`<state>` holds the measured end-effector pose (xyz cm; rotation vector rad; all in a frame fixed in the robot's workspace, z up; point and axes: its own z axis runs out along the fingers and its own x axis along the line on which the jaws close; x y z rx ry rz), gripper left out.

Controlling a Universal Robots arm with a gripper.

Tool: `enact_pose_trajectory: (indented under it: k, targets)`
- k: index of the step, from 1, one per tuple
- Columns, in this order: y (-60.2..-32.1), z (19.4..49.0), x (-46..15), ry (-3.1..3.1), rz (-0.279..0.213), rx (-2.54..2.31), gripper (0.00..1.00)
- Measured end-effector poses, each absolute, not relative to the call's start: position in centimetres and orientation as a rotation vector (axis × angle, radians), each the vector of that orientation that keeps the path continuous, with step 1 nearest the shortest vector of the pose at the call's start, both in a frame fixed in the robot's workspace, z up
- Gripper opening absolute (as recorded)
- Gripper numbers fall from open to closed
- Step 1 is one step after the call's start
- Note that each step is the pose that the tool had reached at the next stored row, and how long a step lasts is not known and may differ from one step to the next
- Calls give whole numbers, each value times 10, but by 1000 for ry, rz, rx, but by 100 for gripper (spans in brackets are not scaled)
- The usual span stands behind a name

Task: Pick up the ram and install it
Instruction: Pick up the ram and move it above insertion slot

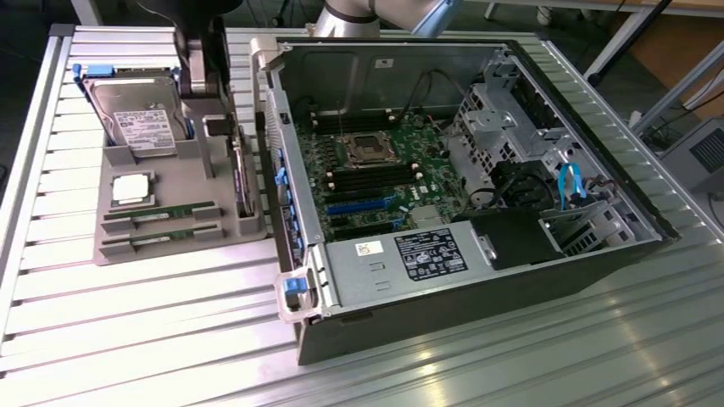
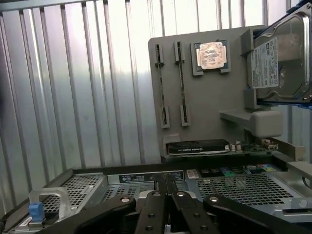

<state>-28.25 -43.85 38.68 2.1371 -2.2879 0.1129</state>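
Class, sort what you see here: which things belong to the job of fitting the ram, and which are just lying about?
In the job:
ram sticks, two in the tray
gripper, shut
motherboard in the open computer case

Lying about:
hard drive
processor chip
expansion card

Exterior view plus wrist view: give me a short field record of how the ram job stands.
gripper: shut, holding nothing
ram sticks: two, seated in slots of the gray tray
tray also holds: hard drive, processor chip, expansion card
computer case: open, to the exterior view's right of the tray
task state: ram not yet picked up
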Motion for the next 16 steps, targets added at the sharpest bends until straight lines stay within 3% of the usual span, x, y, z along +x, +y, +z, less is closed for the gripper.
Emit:
enact_pose_trajectory:
  k: [16]
  targets:
    - [-438, 386, -283, -2088, 135, 2324, 10]
